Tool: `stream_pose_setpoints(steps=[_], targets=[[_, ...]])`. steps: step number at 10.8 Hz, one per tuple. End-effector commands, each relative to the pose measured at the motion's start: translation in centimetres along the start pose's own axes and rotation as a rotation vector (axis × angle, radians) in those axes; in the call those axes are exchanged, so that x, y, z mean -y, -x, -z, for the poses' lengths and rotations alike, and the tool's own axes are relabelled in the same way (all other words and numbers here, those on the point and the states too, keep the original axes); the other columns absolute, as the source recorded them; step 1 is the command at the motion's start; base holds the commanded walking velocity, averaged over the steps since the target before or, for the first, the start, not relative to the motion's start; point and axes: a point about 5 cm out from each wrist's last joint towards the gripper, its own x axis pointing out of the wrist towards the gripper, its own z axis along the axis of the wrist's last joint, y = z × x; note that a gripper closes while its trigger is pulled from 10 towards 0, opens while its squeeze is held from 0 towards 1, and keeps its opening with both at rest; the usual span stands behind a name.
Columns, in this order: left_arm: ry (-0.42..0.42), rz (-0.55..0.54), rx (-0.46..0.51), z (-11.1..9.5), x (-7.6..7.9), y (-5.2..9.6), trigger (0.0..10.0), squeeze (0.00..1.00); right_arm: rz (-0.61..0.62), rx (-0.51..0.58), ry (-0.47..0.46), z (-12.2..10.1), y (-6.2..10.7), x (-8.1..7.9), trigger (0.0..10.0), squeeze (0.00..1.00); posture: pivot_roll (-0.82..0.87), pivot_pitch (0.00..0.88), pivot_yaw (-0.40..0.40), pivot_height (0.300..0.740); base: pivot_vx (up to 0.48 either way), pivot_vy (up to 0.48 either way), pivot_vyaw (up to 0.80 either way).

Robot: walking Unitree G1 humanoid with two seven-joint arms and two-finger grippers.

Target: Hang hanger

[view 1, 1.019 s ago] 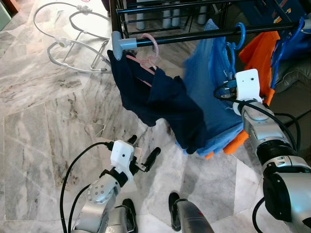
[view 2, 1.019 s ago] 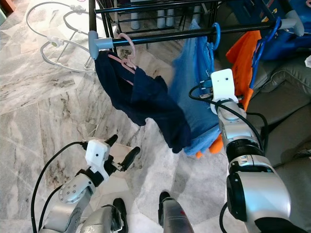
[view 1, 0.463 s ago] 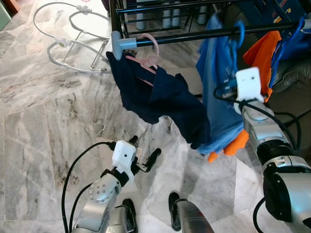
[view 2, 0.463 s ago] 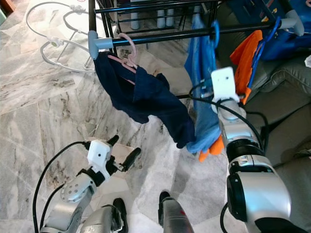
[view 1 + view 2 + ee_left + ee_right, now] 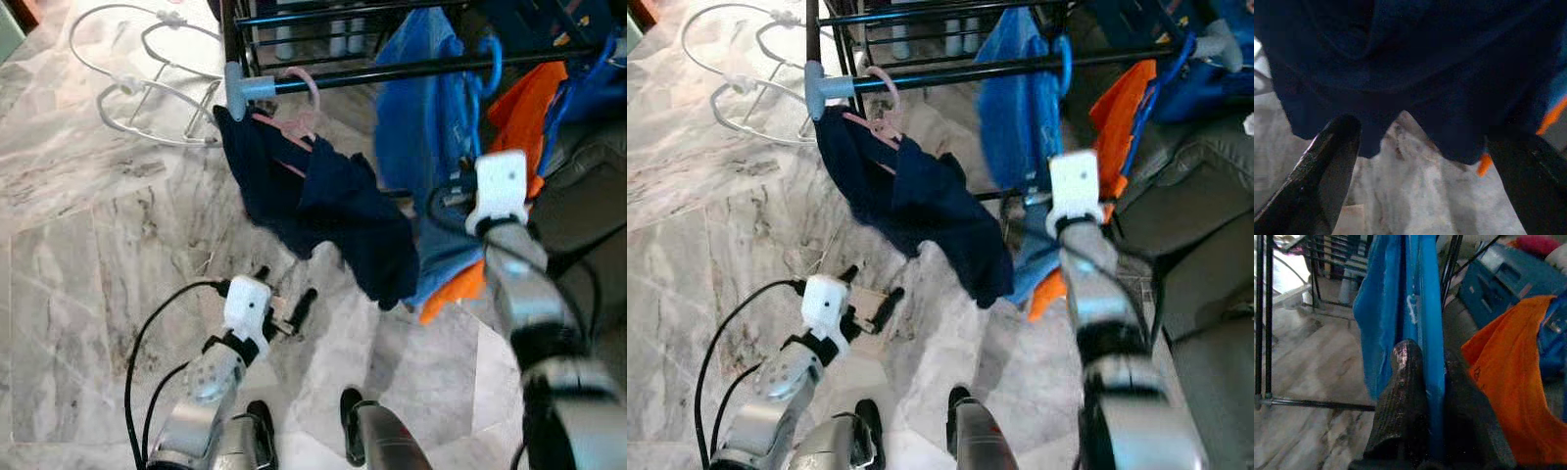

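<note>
A blue hanger [image 5: 487, 61] carrying a blue garment [image 5: 421, 147] has its hook over the black rail [image 5: 372, 78] of the clothes rack. My right gripper [image 5: 1432, 396] is shut on the hanger's blue arm, with the cloth draped around it, just below the rail. Beside it on the rail, a pink hanger [image 5: 306, 90] holds a navy garment [image 5: 323, 201]. My left gripper [image 5: 284, 286] is open and well above the floor, in front of the navy garment, with nothing between its fingers.
An orange garment [image 5: 524, 108] hangs on another blue hanger [image 5: 573, 78] to the right of the blue one. White wire frames [image 5: 137, 88] lie on the marble floor at the back left. A dark sofa [image 5: 1205, 196] stands on the right. My feet [image 5: 353, 431] are below.
The blue garment has swung and turned on the rail, from edge-on half a second ago to spread out and leftward. My right wrist has shifted slightly. The left arm has barely moved.
</note>
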Motion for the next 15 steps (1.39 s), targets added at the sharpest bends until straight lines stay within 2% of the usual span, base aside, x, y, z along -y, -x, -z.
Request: stream_pose_setpoints(steps=[1, 3, 5, 7, 8, 9, 10, 13, 15], targets=[[-0.007, -0.018, -0.05, 1.1, -0.2, 0.5, 10.0, 0.0, 0.02, 0.084, -0.017, -1.0, 0.7, 0.2, 10.0, 0.0, -0.16, 0.258, 0.039, 0.74, 0.0, 0.0, 0.0], [-0.034, -0.033, -0.051, 1.1, -0.1, 0.3, 10.0, 0.0, 0.011, 0.035, -0.011, 1.2, 3.2, -0.2, 10.0, 0.0, -0.17, 0.262, 0.045, 0.74, 0.0, 0.0, 0.0], [-0.057, -0.059, -0.054, 1.0, -0.1, 0.0, 10.0, 0.0, 0.006, -0.064, -0.04, 3.5, 6.1, -1.2, 10.0, 0.0, -0.18, 0.265, 0.049, 0.74, 0.0, 0.0, 0.0], [-0.063, -0.066, -0.052, 1.0, -0.1, -0.1, 10.0, 0.0, -0.008, -0.161, -0.106, 5.2, 7.9, -2.7, 10.0, 0.0, -0.17, 0.263, 0.049, 0.74, 0.0, 0.0, 0.0], [-0.033, -0.061, -0.057, 1.1, 0.1, -0.1, 10.0, 0.0, -0.018, -0.186, -0.129, 5.4, 8.6, -3.3, 10.0, 0.0, -0.18, 0.266, 0.049, 0.74, 0.0, 0.0, 0.0], [-0.042, -0.068, -0.056, 1.1, 0.0, -0.1, 10.0, 0.0, 0.003, -0.231, -0.197, 5.5, 9.1, -3.5, 10.0, 0.0, -0.18, 0.268, 0.049, 0.74, 0.0, 0.0, 0.0], [-0.035, -0.075, -0.067, 1.2, -0.1, 0.0, 10.0, 0.0, -0.027, -0.2, -0.166, 4.8, 9.1, -3.7, 10.0, 0.0, -0.18, 0.266, 0.047, 0.74, -0.292, 0.0, 0.0], [-0.038, -0.069, -0.07, 1.3, 0.0, -0.3, 10.0, 0.0, -0.035, -0.207, -0.155, 4.5, 8.7, -3.3, 10.0, 0.0, -0.18, 0.258, 0.042, 0.74, -0.329, 0.0, 0.0], [-0.036, -0.066, -0.074, 1.4, 0.0, -0.2, 10.0, 0.0, -0.049, -0.221, -0.193, 4.4, 8.5, -3.6, 10.0, 0.0, -0.18, 0.252, 0.04, 0.74, -0.345, 0.0, 0.0]])
